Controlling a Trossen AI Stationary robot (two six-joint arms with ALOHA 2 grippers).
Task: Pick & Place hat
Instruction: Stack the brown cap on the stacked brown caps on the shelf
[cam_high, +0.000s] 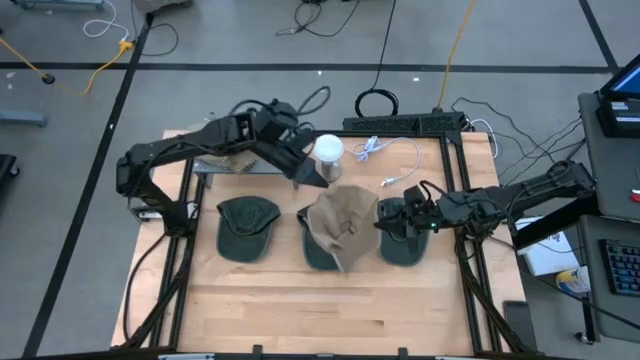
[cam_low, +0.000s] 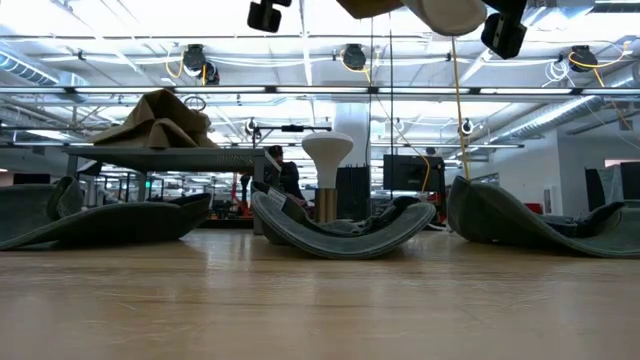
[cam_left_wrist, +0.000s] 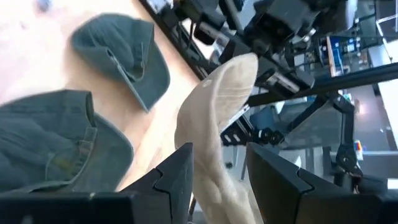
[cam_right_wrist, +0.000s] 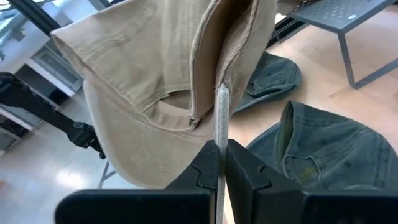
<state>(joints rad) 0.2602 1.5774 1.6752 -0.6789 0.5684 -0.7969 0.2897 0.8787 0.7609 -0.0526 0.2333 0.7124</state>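
A tan hat (cam_high: 342, 225) hangs in the air over the middle of the table, between my two grippers. My left gripper (cam_high: 318, 182) is at its far left side and is open around it. My right gripper (cam_high: 381, 218) is at its right side, shut on it. Three green hats lie on the wood: one left (cam_high: 247, 226), one right (cam_high: 402, 247), and a middle one (cam_high: 318, 250) partly hidden under the tan hat. In the low view only the tan hat's underside (cam_low: 440, 10) shows at the top edge. My left gripper has a thick curved part of the tan hat (cam_left_wrist: 214, 180) between its two fingers, which stand wide apart. It comes from the table's far left, slanting down. The hat runs on past the fingers toward the other arm, clear of the table. My right gripper pinches a thin stitched edge of the tan hat (cam_right_wrist: 219, 118) between its shut fingers. The fingers come nearly level from the table's right side. The crown (cam_right_wrist: 137, 106) bulges out beside the fingers and the hat is lifted clear of the green hats below.
A grey metal shelf (cam_high: 225, 166) stands at the far left under the left arm, with a tan folded thing (cam_low: 160, 120) on it. A white round-topped stand (cam_high: 328, 150) and a white cable (cam_high: 385, 152) are at the far middle. The table's near half is bare wood (cam_high: 320, 310).
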